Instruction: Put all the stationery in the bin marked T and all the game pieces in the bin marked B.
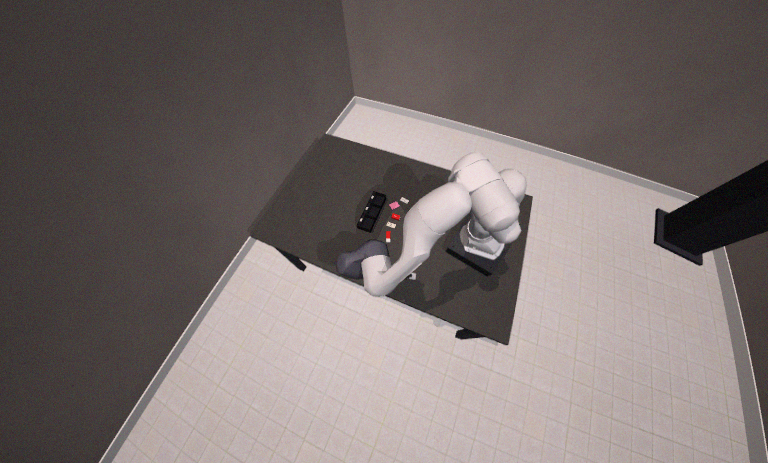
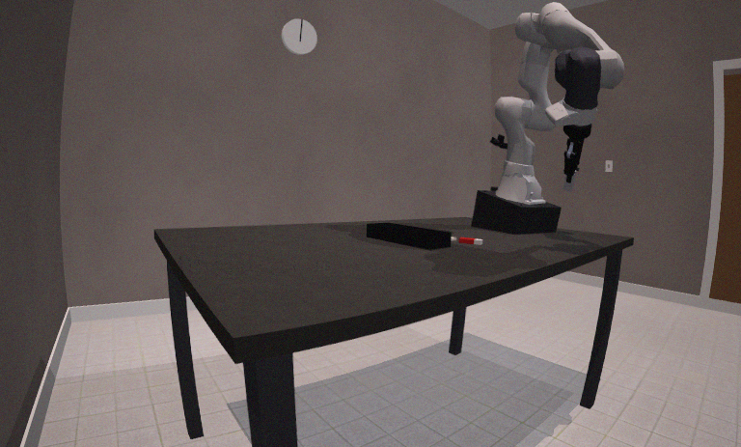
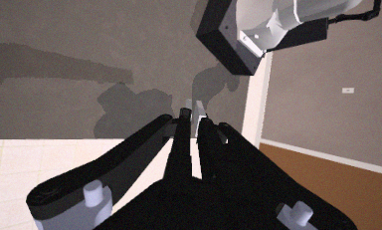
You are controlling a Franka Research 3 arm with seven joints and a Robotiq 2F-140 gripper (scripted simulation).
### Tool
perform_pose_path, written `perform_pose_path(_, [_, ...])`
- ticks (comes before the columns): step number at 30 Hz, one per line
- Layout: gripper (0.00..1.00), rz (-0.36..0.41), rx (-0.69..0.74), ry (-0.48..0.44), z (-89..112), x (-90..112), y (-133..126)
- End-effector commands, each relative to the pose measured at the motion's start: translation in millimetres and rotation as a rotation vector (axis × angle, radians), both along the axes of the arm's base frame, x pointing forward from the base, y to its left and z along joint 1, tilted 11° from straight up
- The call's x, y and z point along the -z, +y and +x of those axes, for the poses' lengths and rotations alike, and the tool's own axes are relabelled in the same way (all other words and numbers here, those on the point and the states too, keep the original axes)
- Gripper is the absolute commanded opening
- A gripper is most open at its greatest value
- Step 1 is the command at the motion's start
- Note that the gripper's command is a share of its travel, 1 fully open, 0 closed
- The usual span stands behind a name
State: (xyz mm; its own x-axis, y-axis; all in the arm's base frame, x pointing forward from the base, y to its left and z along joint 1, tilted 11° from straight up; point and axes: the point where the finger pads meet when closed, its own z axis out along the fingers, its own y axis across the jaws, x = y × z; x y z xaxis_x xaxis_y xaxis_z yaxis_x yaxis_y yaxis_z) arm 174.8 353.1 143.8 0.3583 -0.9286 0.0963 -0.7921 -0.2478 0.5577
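Observation:
My gripper [image 2: 569,182] hangs high above the table, close to the robot's base, with its fingers pointing down. In the wrist view the fingers are slightly apart with nothing between them. The black bins [image 1: 370,211] stand in a row in the middle of the table and also show in the exterior view [image 2: 406,235]; their letters cannot be read. Beside them lie small pieces: a pink one [image 1: 394,205], a white one [image 1: 404,199], a red one [image 1: 395,216], a white tile [image 1: 390,224] and a red and white one [image 1: 388,236] [image 2: 468,240].
The robot's base stands on a black block [image 2: 515,211] at the table's far end and also shows in the wrist view [image 3: 259,31]. A small white part of my gripper shows by my forearm. The table's edge is just below the gripper.

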Motion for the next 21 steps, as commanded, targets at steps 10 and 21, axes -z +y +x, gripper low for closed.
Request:
perform_pose_path(10, [0.05, 0.200, -0.165, 0.036, 33.7, 7.0, -7.3])
perform_pose_path(21, [0.05, 0.292, -0.224, 0.027, 61.5, 11.6, -19.7])
